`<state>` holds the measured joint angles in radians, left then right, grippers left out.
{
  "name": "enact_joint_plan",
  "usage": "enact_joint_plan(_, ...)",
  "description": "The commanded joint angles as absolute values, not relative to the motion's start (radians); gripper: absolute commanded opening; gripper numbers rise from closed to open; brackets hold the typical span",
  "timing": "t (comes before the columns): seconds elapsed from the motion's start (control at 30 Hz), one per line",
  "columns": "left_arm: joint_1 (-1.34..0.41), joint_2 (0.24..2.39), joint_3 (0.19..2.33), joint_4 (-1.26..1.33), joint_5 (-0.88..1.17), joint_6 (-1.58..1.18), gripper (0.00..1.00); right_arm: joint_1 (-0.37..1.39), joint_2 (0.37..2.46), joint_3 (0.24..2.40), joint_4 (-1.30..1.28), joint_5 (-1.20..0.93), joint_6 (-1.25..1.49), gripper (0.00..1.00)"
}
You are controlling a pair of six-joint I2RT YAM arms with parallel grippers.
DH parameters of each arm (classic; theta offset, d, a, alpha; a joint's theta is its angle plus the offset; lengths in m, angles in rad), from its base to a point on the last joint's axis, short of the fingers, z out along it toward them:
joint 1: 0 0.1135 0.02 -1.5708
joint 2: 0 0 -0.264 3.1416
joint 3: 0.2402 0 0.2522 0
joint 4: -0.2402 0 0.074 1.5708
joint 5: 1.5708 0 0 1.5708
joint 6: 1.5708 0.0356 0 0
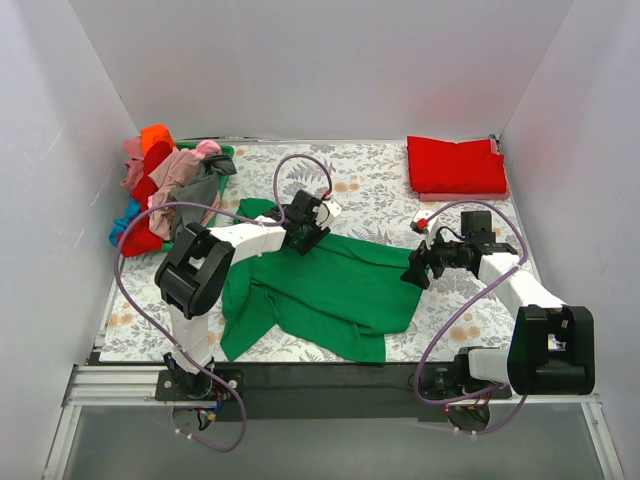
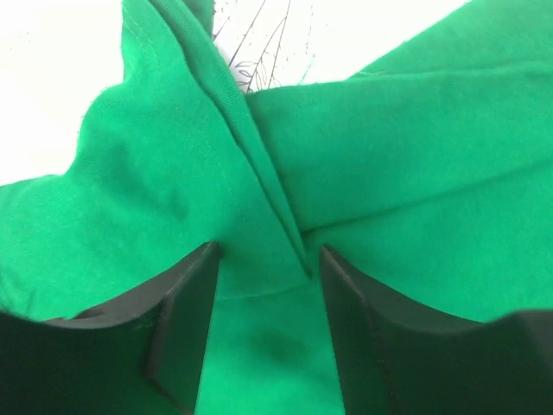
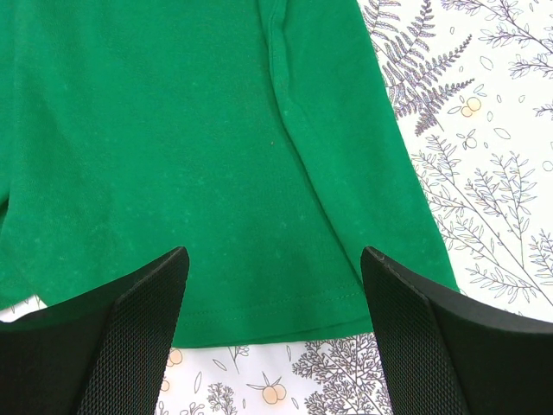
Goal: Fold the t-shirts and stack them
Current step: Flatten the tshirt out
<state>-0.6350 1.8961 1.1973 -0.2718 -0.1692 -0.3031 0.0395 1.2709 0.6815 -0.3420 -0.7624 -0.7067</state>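
A bright green t-shirt [image 1: 330,290] lies crumpled and spread on the floral cloth in the middle. My left gripper [image 1: 301,242] is at its far upper edge. In the left wrist view the gripper [image 2: 268,255] is open, low over the green fabric [image 2: 415,156], with a raised fold running between its fingers. My right gripper [image 1: 414,274] is at the shirt's right edge. In the right wrist view it [image 3: 274,259] is open, with the shirt's stitched hem [image 3: 259,307] between its fingers. A folded red t-shirt [image 1: 455,165] lies at the back right.
A heap of unfolded shirts [image 1: 170,190] in red, orange, pink, grey and blue sits at the back left over a green basket [image 1: 226,151]. The floral cloth [image 1: 370,185] covers the table. White walls enclose three sides.
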Motion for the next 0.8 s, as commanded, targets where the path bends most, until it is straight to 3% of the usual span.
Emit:
enact_joint_plan(0.0, -0.638, 1.927, 1.236, -0.253, -0.216, -0.299, 0.47, 0.034, 1.27, 0.712, -0.353, -0.784, -0.718, 0.87)
enact_joint_plan(0.5, -0.638, 1.885, 1.233, -0.225, -0.249, -0.321, 0.11, 0.032, 1.281, 0.709, -0.359, -0.769, -0.729, 0.87)
enact_joint_plan(0.77, -0.637, 1.807, 1.198, -0.207, -0.21, -0.35, 0.0, 0.037, 1.356, 0.758, -0.359, -0.528, -0.762, 0.81)
